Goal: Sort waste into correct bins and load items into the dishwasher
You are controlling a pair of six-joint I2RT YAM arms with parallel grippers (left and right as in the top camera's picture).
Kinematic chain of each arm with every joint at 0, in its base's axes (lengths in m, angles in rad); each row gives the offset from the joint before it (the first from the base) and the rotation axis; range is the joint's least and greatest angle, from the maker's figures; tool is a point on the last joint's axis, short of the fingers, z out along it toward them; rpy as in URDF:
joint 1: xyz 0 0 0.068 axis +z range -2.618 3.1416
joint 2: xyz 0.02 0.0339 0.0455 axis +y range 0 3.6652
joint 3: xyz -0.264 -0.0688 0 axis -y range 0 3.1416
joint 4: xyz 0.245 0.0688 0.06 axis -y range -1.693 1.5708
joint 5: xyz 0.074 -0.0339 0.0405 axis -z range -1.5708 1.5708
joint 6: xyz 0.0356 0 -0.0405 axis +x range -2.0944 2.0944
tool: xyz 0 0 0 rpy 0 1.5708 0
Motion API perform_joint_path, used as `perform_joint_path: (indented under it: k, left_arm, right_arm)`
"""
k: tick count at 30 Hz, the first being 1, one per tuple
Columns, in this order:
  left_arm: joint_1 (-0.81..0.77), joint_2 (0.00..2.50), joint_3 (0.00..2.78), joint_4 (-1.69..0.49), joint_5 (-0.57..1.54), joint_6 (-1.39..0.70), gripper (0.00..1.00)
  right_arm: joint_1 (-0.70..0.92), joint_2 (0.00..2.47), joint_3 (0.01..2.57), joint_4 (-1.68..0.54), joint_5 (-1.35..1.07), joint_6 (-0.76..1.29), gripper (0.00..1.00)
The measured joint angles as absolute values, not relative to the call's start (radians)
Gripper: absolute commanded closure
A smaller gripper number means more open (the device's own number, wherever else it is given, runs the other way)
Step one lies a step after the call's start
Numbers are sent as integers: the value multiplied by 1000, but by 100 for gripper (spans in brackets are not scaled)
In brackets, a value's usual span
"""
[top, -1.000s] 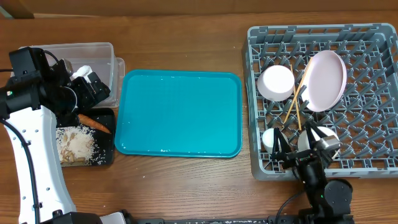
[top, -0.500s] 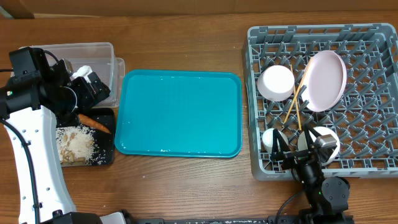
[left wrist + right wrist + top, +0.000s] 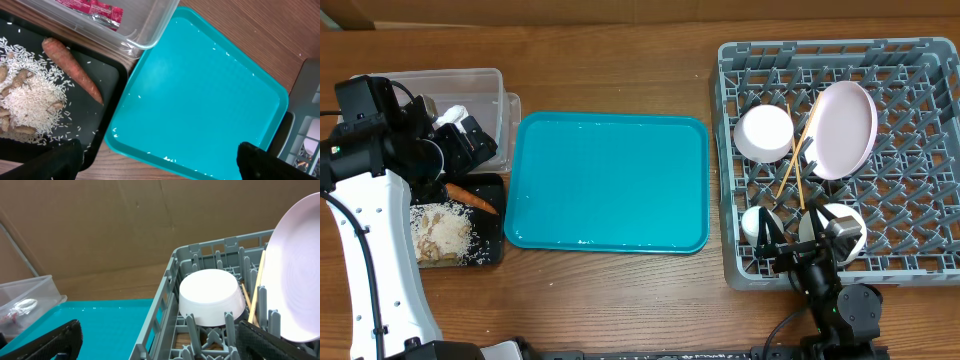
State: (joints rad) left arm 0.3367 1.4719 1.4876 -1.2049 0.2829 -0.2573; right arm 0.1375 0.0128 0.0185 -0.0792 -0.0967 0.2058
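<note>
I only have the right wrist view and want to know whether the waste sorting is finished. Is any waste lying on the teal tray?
Observer: No whole item. The teal tray carries only a few tiny white specks, which show in the left wrist view.
Operator: Where is the carrot?
Observer: The carrot lies in the black tray, next to the rice pile.
Operator: And the wrapper?
Observer: The red wrapper is inside the clear tub.
</note>
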Motion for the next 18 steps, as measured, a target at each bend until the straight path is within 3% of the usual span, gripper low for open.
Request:
perform_joint_path:
  k: [7,18]
  left_arm:
    - [297,1309,1487,-1205,278,-257,0]
    - [14,729,1492,-1205,281,-257,0]
  right_arm:
    - [137,13,19,-80,-97,206,0]
    - [137,13,19,-79,-97,206,0]
